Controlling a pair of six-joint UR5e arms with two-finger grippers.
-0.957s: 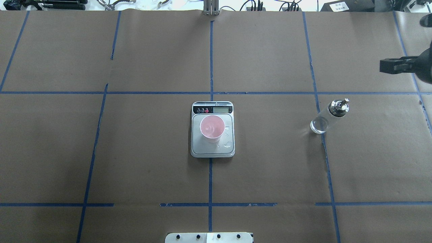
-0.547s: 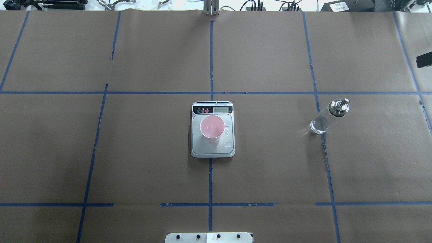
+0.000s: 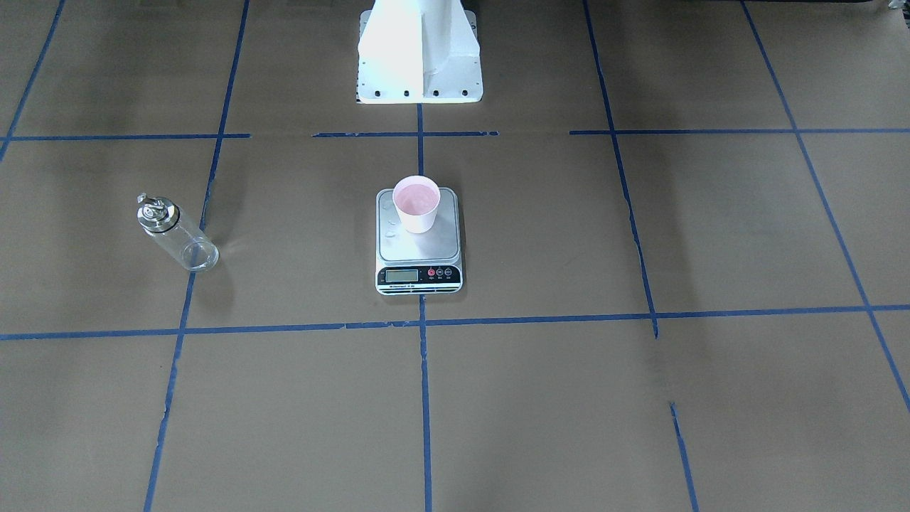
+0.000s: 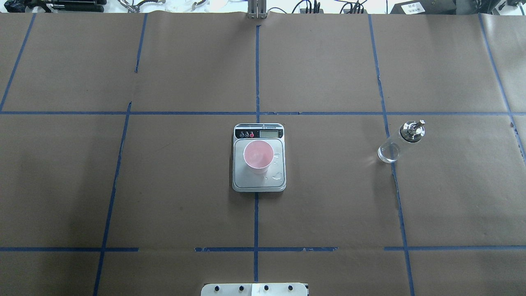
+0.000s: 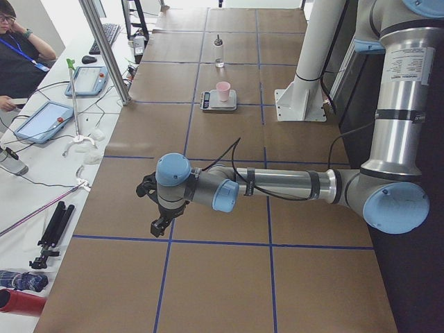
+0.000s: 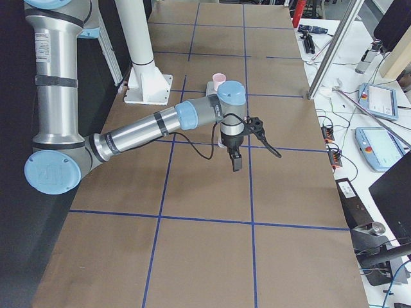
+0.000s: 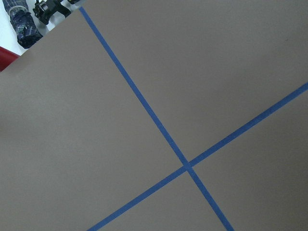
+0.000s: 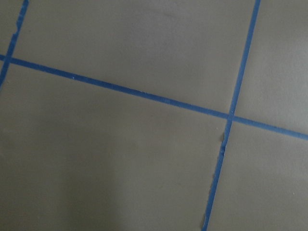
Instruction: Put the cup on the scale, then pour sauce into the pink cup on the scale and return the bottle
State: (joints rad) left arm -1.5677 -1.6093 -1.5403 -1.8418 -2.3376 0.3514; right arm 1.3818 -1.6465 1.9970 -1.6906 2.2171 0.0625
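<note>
The pink cup [image 4: 258, 155] stands upright on the steel scale [image 4: 259, 183] at the table's middle; it also shows in the front view [image 3: 416, 203] on the scale [image 3: 419, 247]. The clear glass bottle [image 4: 400, 139] with its metal cap stands apart on the robot's right side, and shows in the front view [image 3: 174, 231]. My left gripper [image 5: 158, 225] shows only in the left side view, far from the scale; it is open. My right gripper [image 6: 236, 163] shows only in the right side view, pointing down over bare paper; it is open.
Clear droplets [image 4: 277, 176] lie on the scale's platform beside the cup. The white robot base [image 3: 419, 50] stands behind the scale. A person [image 5: 17, 41], tablets [image 5: 41, 121] and a metal post [image 5: 104, 48] are along the table's far edge.
My right gripper, seen at the overhead view's right edge a second ago, has moved out of that view to the right. Cup, scale and bottle have not moved.
</note>
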